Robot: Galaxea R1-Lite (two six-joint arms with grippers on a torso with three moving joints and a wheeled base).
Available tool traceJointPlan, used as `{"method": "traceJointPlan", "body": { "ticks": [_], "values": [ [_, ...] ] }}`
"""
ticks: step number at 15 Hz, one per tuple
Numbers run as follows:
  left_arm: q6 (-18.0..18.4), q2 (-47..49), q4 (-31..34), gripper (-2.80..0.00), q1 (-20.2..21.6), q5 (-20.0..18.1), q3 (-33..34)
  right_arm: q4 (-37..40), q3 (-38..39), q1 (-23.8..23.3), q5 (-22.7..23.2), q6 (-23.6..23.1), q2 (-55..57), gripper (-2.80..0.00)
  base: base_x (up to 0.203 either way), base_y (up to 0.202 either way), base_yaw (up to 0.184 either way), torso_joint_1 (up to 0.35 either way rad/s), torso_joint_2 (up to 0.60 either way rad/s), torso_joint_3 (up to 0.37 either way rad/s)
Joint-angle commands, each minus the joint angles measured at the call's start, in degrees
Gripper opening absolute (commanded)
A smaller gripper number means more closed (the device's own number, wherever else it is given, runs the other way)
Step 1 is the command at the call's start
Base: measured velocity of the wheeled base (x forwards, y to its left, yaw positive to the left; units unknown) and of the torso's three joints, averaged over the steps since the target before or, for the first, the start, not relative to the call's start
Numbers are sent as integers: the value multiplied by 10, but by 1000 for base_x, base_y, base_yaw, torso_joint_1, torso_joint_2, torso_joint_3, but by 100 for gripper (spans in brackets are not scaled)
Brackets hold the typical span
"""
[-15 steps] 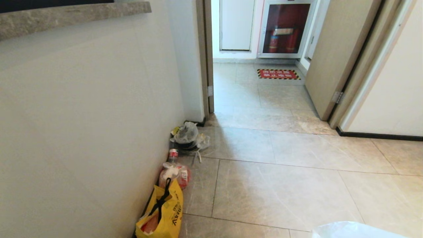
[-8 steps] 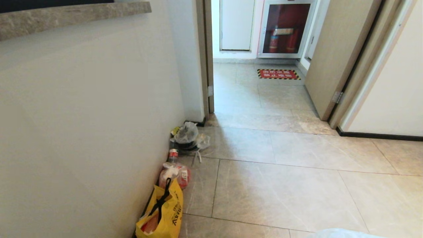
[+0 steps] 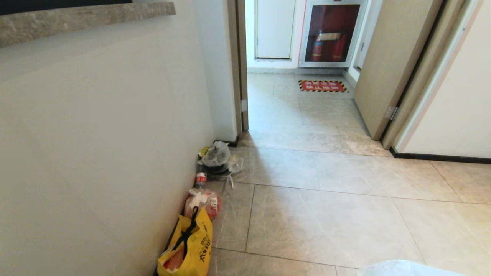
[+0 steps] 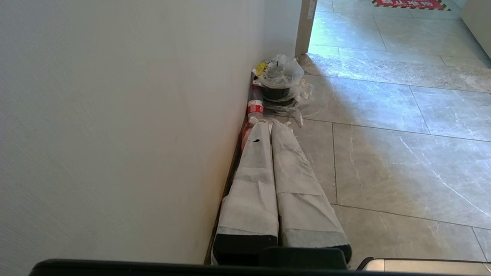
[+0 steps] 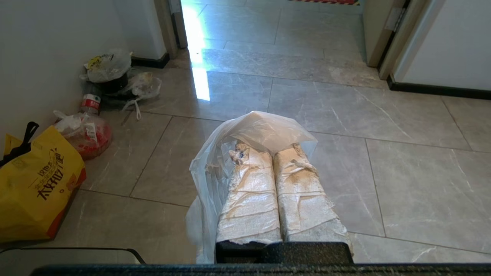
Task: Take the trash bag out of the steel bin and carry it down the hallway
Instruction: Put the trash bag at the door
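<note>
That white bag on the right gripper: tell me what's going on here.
The right gripper is shut on the trash bag, whose thin plastic loops over its fingertips above the tiled hallway floor. The left gripper is shut and empty, near the wall. Other rubbish sits along that wall: a yellow bag, a red-filled bag and a clear bag pile. Only the edge of a steel-looking bin is in view.

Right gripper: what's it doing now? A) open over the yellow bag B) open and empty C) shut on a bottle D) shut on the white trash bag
D: in the right wrist view the right gripper has its fingers pressed together with the trash bag draped over and around them, above the floor tiles.
</note>
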Motion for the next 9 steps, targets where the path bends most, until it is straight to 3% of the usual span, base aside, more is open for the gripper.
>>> {"method": "traceJointPlan", "body": {
  "ticks": [1, 9],
  "values": [
    [0, 0, 0, -280, 0, 0, 0, 0, 0, 0, 0, -1, 0, -280, 0, 0, 0, 0, 0, 0],
    [0, 0, 0, -280, 0, 0, 0, 0, 0, 0, 0, 0, 0, -280, 0, 2, -5, -1, 0, 1]
  ]
}}
